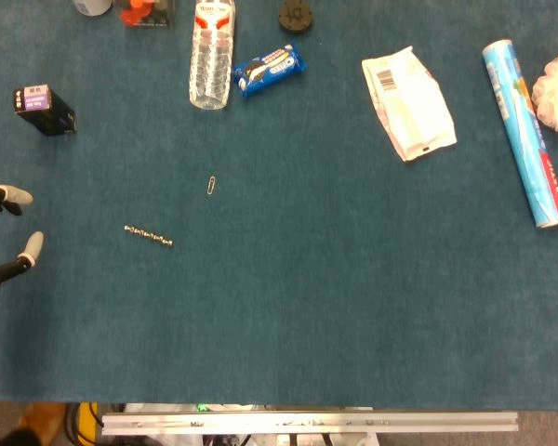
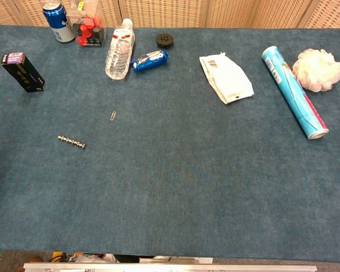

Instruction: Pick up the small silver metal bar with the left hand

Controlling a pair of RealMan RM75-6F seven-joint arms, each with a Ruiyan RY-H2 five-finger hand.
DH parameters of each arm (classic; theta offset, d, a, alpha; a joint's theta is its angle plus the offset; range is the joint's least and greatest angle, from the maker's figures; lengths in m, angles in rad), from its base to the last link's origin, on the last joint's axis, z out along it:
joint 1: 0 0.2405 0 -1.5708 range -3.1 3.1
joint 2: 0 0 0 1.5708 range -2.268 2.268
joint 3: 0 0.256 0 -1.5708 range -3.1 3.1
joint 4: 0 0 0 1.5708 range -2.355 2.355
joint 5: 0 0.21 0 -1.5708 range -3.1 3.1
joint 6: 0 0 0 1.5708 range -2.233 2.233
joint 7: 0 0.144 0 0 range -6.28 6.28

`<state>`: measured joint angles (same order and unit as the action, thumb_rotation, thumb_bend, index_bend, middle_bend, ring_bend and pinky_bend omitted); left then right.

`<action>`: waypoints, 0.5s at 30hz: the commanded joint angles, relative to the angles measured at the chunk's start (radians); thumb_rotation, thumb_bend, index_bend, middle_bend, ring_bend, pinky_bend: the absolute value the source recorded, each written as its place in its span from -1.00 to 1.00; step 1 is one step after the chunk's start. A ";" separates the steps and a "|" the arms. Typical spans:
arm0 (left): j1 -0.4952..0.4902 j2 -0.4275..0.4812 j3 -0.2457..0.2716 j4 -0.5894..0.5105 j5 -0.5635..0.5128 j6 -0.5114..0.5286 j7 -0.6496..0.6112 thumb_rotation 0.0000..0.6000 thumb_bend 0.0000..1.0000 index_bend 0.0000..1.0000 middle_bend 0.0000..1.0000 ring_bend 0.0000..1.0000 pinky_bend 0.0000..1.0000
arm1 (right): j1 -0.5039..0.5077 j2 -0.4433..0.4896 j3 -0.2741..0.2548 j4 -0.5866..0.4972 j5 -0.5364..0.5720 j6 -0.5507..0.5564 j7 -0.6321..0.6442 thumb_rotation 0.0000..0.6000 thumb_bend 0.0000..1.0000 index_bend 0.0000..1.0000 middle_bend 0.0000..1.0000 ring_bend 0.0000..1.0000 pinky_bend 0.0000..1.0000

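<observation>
1. Lying flat on the tabletop, left of centre, the metal bar is a thin, beaded-looking silver strip, slightly slanted.
2. It is probably light, stiff and slick; being so low, it likely calls for a fingertip pinch across its middle.
3. A paperclip sits near it, just beyond.
4. The left hand shows at the left edge, well apart from the bar, fingers spread, holding nothing.
5. The right hand appears in neither view.
</observation>
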<state>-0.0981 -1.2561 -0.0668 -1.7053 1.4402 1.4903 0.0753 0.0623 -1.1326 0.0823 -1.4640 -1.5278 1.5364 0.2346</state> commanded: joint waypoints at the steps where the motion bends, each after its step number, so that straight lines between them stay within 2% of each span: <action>1: 0.000 0.001 0.001 0.001 0.000 -0.001 -0.001 1.00 -0.48 -0.22 -0.04 -0.19 -0.07 | 0.002 0.003 -0.005 -0.003 0.003 -0.014 -0.006 1.00 -0.34 -0.02 -0.08 -0.16 -0.08; 5: 0.003 0.001 0.003 0.002 0.004 0.001 -0.004 1.00 -0.48 -0.23 -0.04 -0.20 -0.08 | 0.008 0.033 -0.021 -0.036 0.018 -0.063 -0.029 1.00 -0.34 -0.02 -0.05 -0.16 -0.08; 15: -0.011 0.025 0.023 0.009 0.019 -0.042 -0.004 1.00 -0.48 -0.33 -0.19 -0.28 -0.31 | 0.007 0.028 -0.008 -0.030 0.004 -0.029 -0.024 1.00 -0.34 -0.02 -0.11 -0.19 -0.10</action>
<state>-0.1026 -1.2379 -0.0478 -1.6976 1.4572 1.4610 0.0682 0.0693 -1.1053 0.0730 -1.4941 -1.5240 1.5059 0.2118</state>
